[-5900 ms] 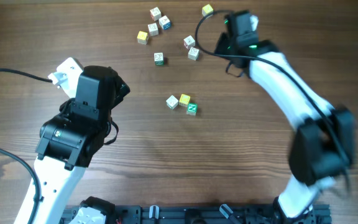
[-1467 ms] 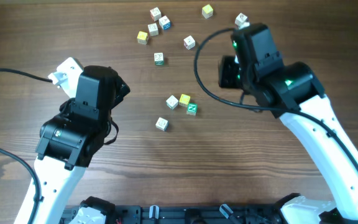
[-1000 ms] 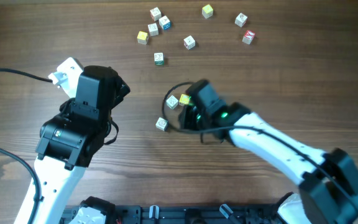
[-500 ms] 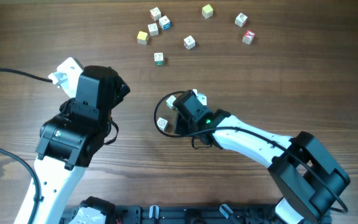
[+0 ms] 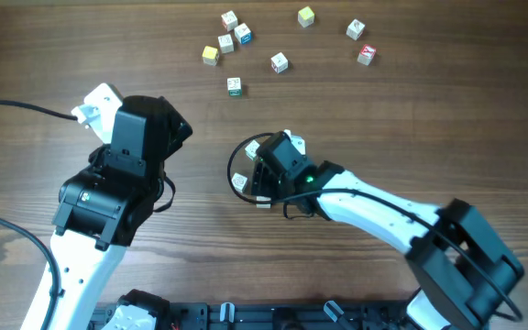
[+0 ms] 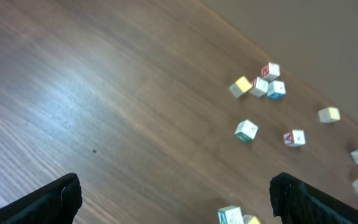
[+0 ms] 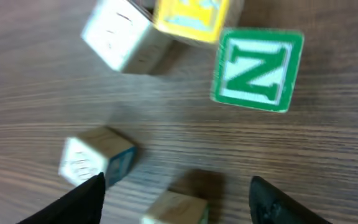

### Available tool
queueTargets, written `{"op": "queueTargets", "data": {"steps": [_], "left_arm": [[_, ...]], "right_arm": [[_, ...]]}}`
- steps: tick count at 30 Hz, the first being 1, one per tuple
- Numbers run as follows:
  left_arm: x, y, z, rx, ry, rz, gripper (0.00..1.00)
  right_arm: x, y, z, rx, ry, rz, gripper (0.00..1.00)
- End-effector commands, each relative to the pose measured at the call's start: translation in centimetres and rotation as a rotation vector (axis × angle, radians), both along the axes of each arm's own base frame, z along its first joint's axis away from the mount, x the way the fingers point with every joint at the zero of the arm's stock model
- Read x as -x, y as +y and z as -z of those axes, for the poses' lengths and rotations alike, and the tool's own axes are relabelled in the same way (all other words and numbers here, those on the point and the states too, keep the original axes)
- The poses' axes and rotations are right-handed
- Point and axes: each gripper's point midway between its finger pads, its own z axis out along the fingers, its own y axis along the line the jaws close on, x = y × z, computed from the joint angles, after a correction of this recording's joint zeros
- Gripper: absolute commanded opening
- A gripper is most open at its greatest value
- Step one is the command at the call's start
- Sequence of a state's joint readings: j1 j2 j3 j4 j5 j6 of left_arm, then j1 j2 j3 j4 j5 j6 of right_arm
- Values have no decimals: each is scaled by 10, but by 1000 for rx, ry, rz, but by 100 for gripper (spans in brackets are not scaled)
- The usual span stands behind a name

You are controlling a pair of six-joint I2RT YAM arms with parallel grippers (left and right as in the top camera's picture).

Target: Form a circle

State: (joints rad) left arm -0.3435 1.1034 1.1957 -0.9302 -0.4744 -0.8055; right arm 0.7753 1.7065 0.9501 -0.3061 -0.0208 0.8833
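Inspection found the right gripper [image 7: 176, 186] hanging low over the circle [image 7: 95, 163] near the middle of the tabletop [image 5: 447, 110], its jaws spread and touching nothing. The wrist view showed five cubes. A white cube [image 7: 120, 38] sat touching a yellow cube [image 7: 191, 18] at the top, and the green N cube [image 7: 258, 70] lay just beside the yellow one. A white cube with a blue side [image 7: 98, 160] lay lower left, and a pale cube [image 7: 176, 210] sat at the bottom edge between the fingers [image 7: 82, 200], clear of both. In the overhead view the arm hid most of this group. The left gripper [image 6: 176, 196] was parked well apart, with its jaws spread wide and empty. The other loose cubes [image 5: 280, 62] lay scattered near the far edge. The step in hand was judged to be setting down the fifth cube to close the ring. The ring looked uneven, with its three upper cubes bunched and the two lower ones spaced out. The next move would call for a straight lift clear of the pale cube without brushing it. Light nudges could then even out the gaps.
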Motion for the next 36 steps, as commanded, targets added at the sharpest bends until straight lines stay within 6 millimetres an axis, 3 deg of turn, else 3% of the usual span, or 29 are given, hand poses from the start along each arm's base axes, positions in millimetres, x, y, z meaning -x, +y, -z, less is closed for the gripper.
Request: {"op": "queueTargets", "data": {"steps": [1,4,5,8,10,12,14,16,18,20,21,22,25,29,32,36], "left_arm": [[9,0,6,7,55,19,89],[25,2,22,-9,148,29,57],[30,1,30,-5,184,41,40],[50,2,72,-15,318,53,6],[59,-9,114,50,388,74,4],[68,-39,152,188,449,178,4],[75,-63,172,290,475,288,4],[79,-69,186,325,492,312,9],[80,-73,198,320,500,358,21],[77,-77,205,290,495,427,54],[74,-81,208,251,489,497,94],[71,-84,211,208,484,566,100],[61,-84,216,52,463,730,100],[34,-57,212,-125,398,623,100],[23,-68,207,-143,336,689,100],[18,-85,212,-306,314,965,100]], "right_arm": [[-6,-6,-39,-16,-97,6,75],[-3,-32,-57,59,-134,57,77],[-1,-45,-62,101,-147,83,79],[8,-88,-79,194,-157,207,79],[13,-112,-86,225,-145,288,59],[15,-128,-84,245,-116,351,48],[16,-135,-81,257,-98,377,47],[15,-137,-79,259,-91,392,47],[12,-135,-78,252,-94,395,47],[10,-133,-75,253,-93,395,48],[10,-133,-72,260,-87,394,48],[10,-132,-69,267,-81,393,52],[10,-132,-57,299,-55,387,55],[10,-133,-48,327,-35,383,55],[9,-136,-46,347,-42,386,56],[6,-143,-46,351,-36,408,56]]}}
